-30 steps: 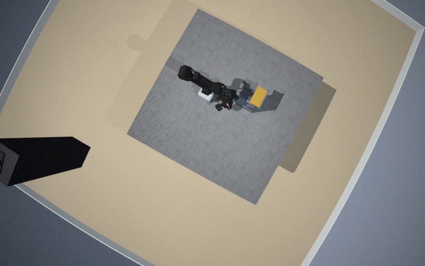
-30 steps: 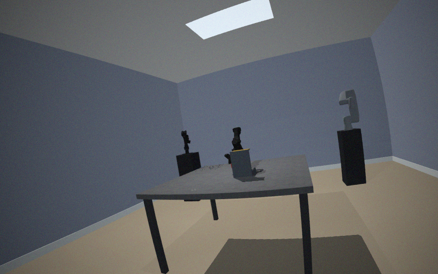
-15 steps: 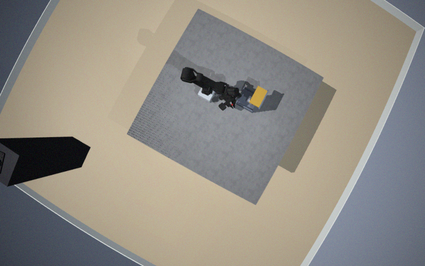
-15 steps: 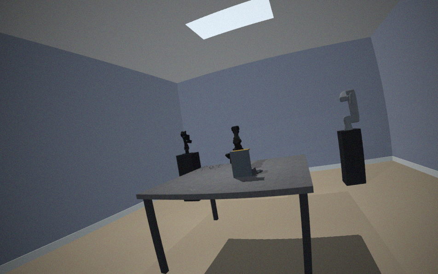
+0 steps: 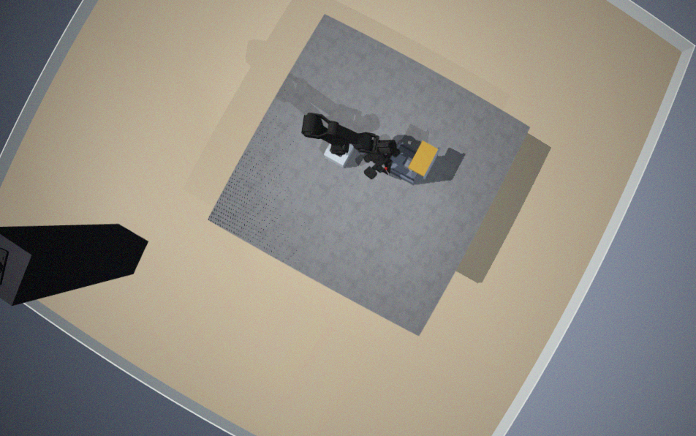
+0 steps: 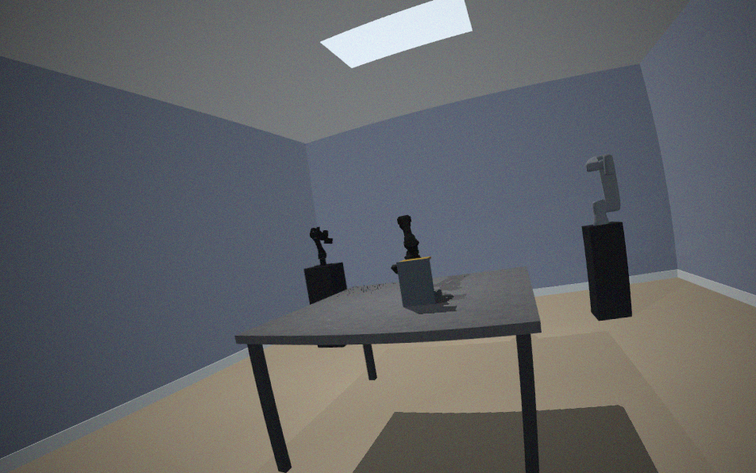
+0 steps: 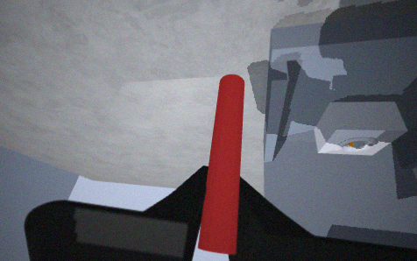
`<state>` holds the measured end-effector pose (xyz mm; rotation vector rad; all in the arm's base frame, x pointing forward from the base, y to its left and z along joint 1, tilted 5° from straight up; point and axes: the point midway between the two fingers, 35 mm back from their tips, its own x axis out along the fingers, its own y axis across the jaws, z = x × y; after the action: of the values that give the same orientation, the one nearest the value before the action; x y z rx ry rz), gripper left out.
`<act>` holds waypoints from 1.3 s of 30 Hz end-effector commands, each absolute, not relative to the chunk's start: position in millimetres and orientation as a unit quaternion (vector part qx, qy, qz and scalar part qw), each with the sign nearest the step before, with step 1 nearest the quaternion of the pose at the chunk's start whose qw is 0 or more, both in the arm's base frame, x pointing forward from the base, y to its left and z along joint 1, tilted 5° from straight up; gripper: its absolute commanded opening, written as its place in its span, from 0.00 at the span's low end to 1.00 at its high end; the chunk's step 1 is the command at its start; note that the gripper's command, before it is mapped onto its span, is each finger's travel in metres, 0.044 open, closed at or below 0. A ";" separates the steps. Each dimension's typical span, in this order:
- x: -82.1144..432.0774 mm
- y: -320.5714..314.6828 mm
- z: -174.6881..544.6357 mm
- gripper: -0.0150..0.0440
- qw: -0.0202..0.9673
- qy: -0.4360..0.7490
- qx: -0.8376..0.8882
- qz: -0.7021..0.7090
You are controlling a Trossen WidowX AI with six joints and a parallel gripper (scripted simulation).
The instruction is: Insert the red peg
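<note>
The red peg (image 5: 386, 168) (image 7: 224, 171) is held in my gripper (image 5: 384, 165) (image 7: 215, 174), which is shut on it. In the wrist view the peg's far end shows well past the fingers, beside the blue-grey box (image 7: 291, 188) (image 6: 417, 284). In the top view the peg is just outside the box's open front, near one side wall. The yellow roof (image 5: 422, 158) (image 6: 415, 259) is beyond it. The grey block (image 7: 363, 115) stands inside the box, to the right of the peg in the wrist view; part of its hole shows. In the exterior view the box hides the peg.
The box's side walls stand close to the gripper, and a wall edge (image 7: 286, 111) lies between the peg and the block in the wrist view. The arm's pale base block (image 5: 336, 155) is behind the gripper on the grey table (image 5: 359, 246) (image 6: 474, 317).
</note>
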<state>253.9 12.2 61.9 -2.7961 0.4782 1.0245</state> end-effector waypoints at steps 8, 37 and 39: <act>268.5 35.1 67.1 0.25 0.054 0.131 -0.932 0.334; 289.2 99.3 62.9 0.25 0.021 0.056 -0.940 0.337; 290.2 104.1 62.2 0.25 0.019 0.051 -0.940 0.337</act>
<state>285.2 94.4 59.4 -2.9118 0.1829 1.0644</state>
